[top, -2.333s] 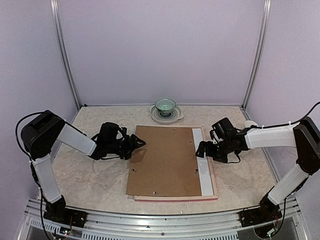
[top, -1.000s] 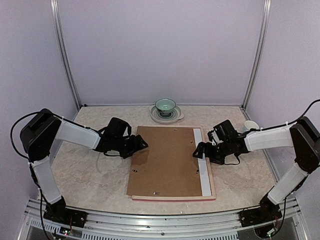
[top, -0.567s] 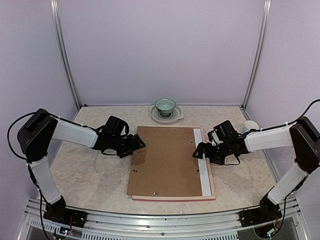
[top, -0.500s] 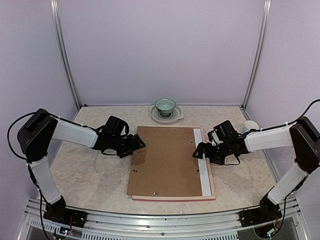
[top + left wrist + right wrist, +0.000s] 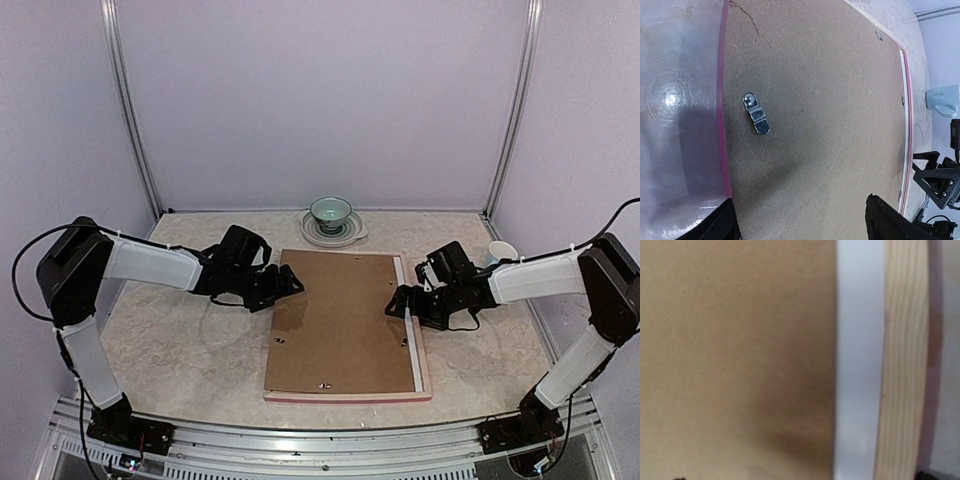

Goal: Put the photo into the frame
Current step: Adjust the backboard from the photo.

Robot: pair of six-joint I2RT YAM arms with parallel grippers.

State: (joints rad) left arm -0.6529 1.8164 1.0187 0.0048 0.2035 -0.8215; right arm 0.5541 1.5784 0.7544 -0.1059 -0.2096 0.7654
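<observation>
While the frame (image 5: 350, 397) lies face down in the middle of the table (image 5: 180, 340), a brown board (image 5: 340, 320) rests on its back and covers nearly all of it. Only the thin pink rim shows along the near side and the right side. Between the right edge of the board and the rim a narrow white strip (image 5: 411, 340) stays uncovered. The board sits a little to the left, but its left edge runs parallel to the frame.

The left gripper (image 5: 288, 283) is low at the far left corner of the board. Its fingers (image 5: 722, 225) stand wide apart with nothing clamped between them: one is outside the pink rim and the other is above the board. In the left wrist view a small metal clip (image 5: 756, 114) is seen fixed on the board near that edge.

The right gripper (image 5: 397, 300) is low over the right edge of the board, just beside the white strip. Its wrist camera looks straight down on board, strip and the pale wooden edge of the frame. Its jaws are spread and hold nothing.

At the far edge of the table a green bowl (image 5: 330, 211) stands on a plate (image 5: 350, 236). A white cup (image 5: 501, 249) is near the right arm.
</observation>
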